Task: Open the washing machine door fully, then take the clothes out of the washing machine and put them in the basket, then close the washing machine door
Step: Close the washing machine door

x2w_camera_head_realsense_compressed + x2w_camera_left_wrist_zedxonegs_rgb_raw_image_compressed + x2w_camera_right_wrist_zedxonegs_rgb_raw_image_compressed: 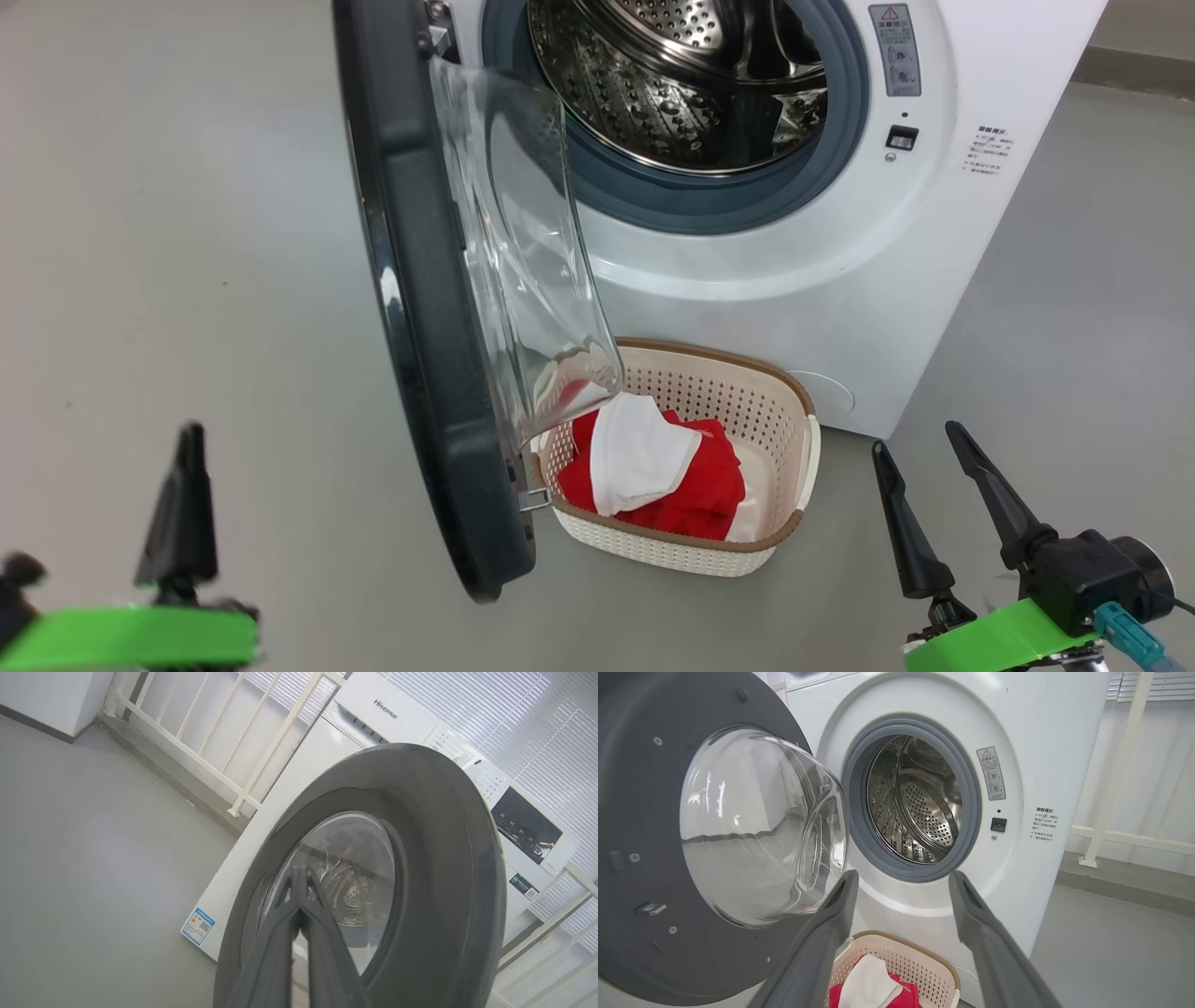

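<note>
The washing machine (794,280) stands with its door (420,308) swung out towards me, the glass bowl (756,826) facing right. No fabric shows in the steel drum (915,802). Below the door sits the basket (803,411), and the red and white clothes (672,476) lie inside it. My left gripper (191,434) is shut on nothing, low and left of the door. In the left wrist view its fingertips (299,872) point at the door's outer face (444,858). My right gripper (914,439) is open, right of the basket (943,975), and points at the drum opening (902,875).
Grey floor (187,233) lies all around the machine. A white railing (210,760) runs on a raised ledge behind and beside it, and shows again (1111,788) to the right. A blue label (198,926) sits low on the machine's front.
</note>
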